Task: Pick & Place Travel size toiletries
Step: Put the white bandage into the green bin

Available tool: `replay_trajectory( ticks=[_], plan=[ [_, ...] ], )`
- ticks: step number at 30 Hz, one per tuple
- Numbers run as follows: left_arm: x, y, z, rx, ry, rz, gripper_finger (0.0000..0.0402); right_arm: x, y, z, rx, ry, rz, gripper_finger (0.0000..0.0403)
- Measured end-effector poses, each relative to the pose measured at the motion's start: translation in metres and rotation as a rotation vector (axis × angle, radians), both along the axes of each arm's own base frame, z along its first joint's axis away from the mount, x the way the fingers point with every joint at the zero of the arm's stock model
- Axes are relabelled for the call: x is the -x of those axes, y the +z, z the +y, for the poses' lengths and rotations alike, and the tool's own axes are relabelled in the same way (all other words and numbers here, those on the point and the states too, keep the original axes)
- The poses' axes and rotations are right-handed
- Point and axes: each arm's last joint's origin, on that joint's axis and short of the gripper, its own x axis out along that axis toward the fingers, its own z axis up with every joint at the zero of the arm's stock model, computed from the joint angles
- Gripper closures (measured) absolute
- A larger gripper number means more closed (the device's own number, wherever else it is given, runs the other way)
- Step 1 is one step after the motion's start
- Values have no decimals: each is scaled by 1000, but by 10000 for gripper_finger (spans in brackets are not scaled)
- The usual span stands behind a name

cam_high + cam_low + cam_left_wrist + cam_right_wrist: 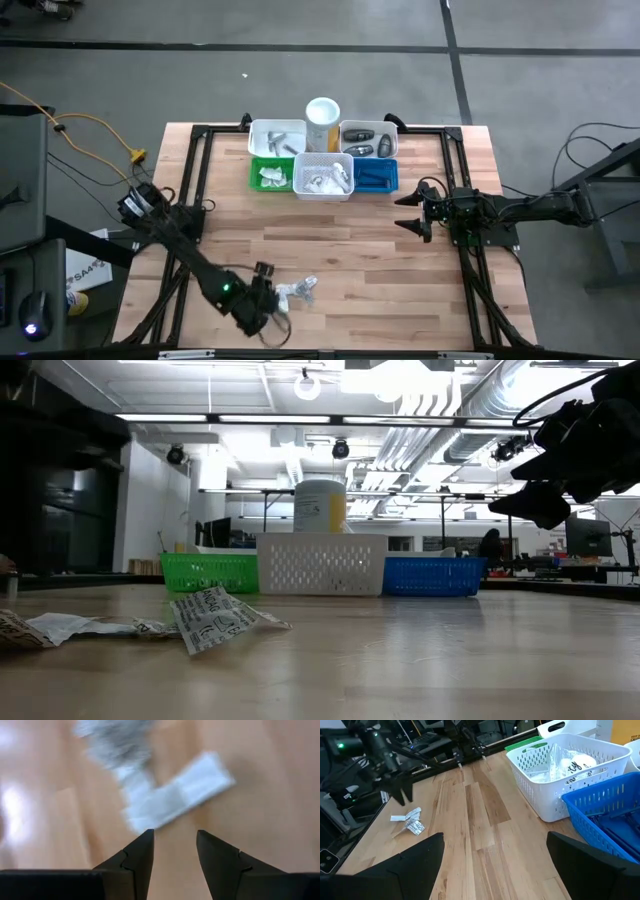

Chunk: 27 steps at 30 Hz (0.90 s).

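Crinkly white packets with print, some of the travel size toiletries (298,291), lie flat on the wooden table near its near edge; they also show in the low view (215,618) and the right wrist view (410,822). My left gripper (175,837) hovers open just left of them, slanting down, with nothing between its fingers. From the right wrist view it hangs above the packets (402,795). My right gripper (415,205) waits open at the table's right side, raised (540,500). More toiletries lie in the bins at the back.
A cluster of bins stands at the far middle: green (270,172), white (322,177), blue (375,175), and two white ones behind (277,135) (368,135). A white-and-yellow cylinder (322,120) stands between those. A black frame (190,170) borders the table.
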Motion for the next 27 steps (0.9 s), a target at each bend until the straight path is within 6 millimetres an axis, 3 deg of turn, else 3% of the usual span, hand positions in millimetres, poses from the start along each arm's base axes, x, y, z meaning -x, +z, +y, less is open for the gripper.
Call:
replay_trajectory(
  ticks=[7, 12, 20, 27],
  plan=[
    [12, -18, -29, -90, -216, -52, 254, 0, 0, 0, 0, 0, 0, 57],
    [11, -21, -34, -146, -219, -121, 243, 0, 0, 0, 0, 0, 0, 57],
    [10, -26, -38, -206, -245, -165, 168, 0, 0, 0, 0, -1, 0, 57],
    [4, -34, -47, -282, -305, -256, 161, 0, 0, 0, 0, -1, 0, 57]
  ],
)
